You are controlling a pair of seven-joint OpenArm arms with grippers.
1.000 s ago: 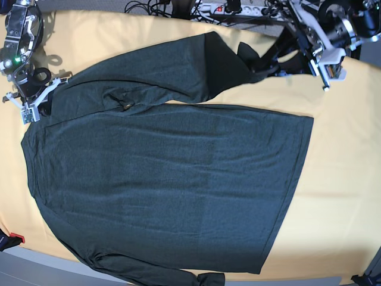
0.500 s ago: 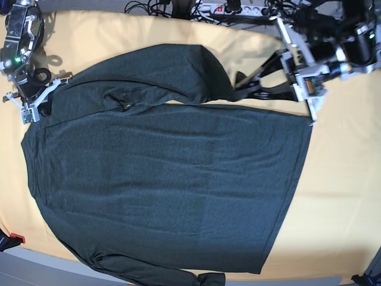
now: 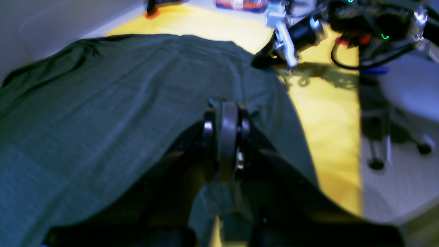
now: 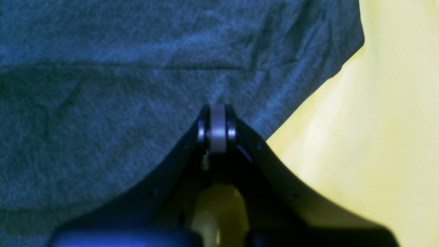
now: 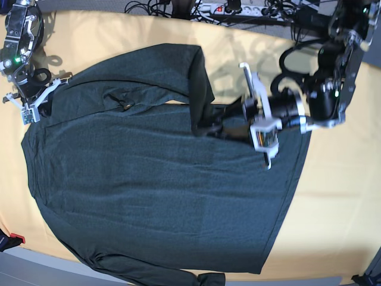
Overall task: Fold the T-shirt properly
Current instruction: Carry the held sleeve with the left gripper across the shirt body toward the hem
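Base view: my left gripper (image 5: 209, 125), clamped on a sleeve of the T-shirt (image 5: 161, 185) spread across the yellow table (image 5: 339, 196), hangs above the torso; my right gripper (image 5: 37, 101) is closed above the table at the shoulder edge. Best laid flat and straight.

— Any legible text, labels or numbers?
— None. The T-shirt (image 5: 161, 173) carries no readable print; the power strip (image 5: 229, 8) markings are too small to read.
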